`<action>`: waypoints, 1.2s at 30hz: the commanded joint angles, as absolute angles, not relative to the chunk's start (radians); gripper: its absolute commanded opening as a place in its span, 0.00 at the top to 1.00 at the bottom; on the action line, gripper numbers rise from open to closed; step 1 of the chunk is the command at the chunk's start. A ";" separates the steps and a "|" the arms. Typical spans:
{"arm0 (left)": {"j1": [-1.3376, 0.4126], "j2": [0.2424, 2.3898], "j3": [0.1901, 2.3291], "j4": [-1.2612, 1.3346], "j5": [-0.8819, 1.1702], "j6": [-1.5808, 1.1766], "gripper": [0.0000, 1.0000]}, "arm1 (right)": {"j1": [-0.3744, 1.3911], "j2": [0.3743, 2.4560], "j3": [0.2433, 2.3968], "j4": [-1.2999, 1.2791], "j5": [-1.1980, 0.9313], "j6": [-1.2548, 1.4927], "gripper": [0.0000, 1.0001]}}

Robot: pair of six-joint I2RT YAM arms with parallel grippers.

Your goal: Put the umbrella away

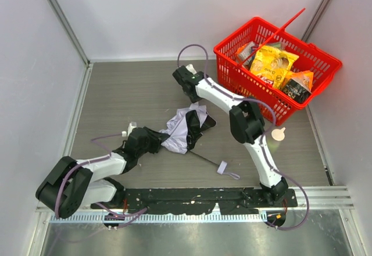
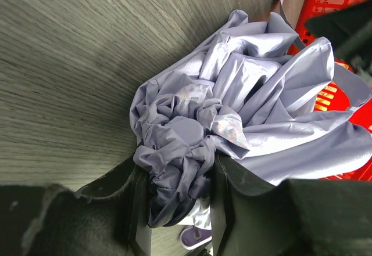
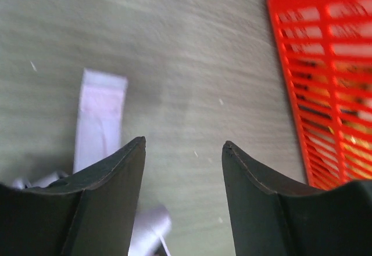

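While the umbrella (image 1: 187, 127) lies half-collapsed at the middle of the table (image 1: 128, 87), its pale fabric is bunched in a loose heap. Its thin black shaft (image 1: 204, 159) runs out toward the near right and ends at a loop strap (image 1: 228, 171).

The left gripper (image 2: 177, 180) has its jaws closed narrowly on a wad of that fabric, as the left wrist view shows. The right gripper (image 3: 183, 151) stands with jaws apart and nothing between them. It is above bare table, beside the red basket (image 3: 325, 82) and just off a strip of the fabric.

Assessment: the item is judged light. Its cloth looks soft and slippery and is likely to slide and stretch rather than carry the load, so a pinch on cloth alone would probably drag, not lift. The shaft is the stiff member, thin and possibly easy to bend.

Recommended hold: the shaft near the strap end, or the fabric gathered tight about the shaft.
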State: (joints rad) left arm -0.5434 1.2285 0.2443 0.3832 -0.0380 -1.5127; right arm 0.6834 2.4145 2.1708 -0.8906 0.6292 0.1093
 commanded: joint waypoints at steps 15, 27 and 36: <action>-0.555 1.155 0.241 0.193 -0.077 -1.434 1.00 | 0.511 1.513 0.995 0.104 -0.204 0.812 0.23; -0.555 1.138 0.216 0.213 -0.068 -1.443 1.00 | 0.511 1.608 0.784 0.690 -0.338 1.017 0.45; -0.555 1.121 0.215 0.190 -0.072 -1.451 1.00 | 0.512 1.666 0.880 0.536 -0.142 0.867 0.96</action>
State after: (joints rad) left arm -0.5480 1.1397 0.2379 0.2859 -0.0479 -1.5108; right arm 0.5129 1.6787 0.8047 0.6132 -0.3058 0.9901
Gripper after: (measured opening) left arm 0.373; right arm 0.109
